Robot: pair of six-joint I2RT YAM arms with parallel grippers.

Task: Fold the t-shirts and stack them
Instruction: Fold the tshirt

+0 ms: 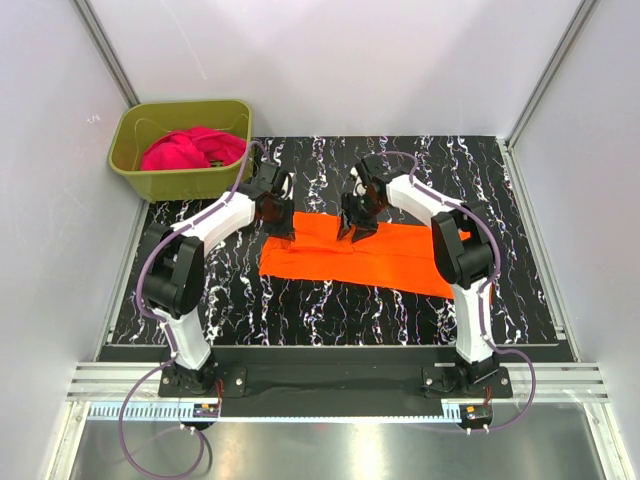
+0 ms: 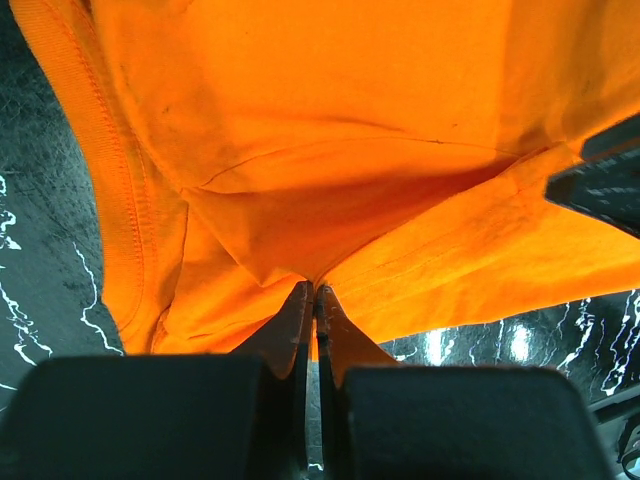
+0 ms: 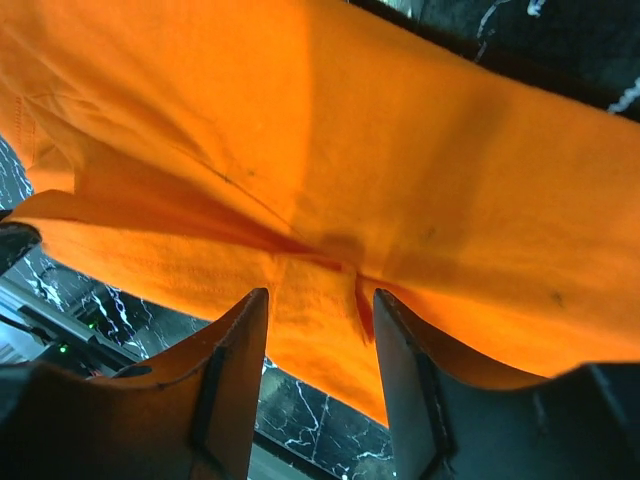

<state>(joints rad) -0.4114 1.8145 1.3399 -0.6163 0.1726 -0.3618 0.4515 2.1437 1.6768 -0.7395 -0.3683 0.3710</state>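
The orange t-shirt (image 1: pixel 375 258) lies as a long flat band across the black marbled table (image 1: pixel 330 310). My left gripper (image 1: pixel 278 228) is at the shirt's far left corner. In the left wrist view its fingers (image 2: pixel 315 287) are shut on a pinched fold of the orange cloth (image 2: pixel 330 130). My right gripper (image 1: pixel 352 233) is over the middle of the shirt's far edge. Its jaws (image 3: pixel 318 295) stand open, with the cloth's edge (image 3: pixel 400 150) lying loose between and beyond them. The magenta-pink t-shirt (image 1: pixel 190 148) is bunched up inside the tub.
The olive-green plastic tub (image 1: pixel 180 104) stands at the back left corner, just behind the left arm. White walls close in the table on three sides. The dark tip of the right gripper (image 2: pixel 600 185) shows at the right edge of the left wrist view.
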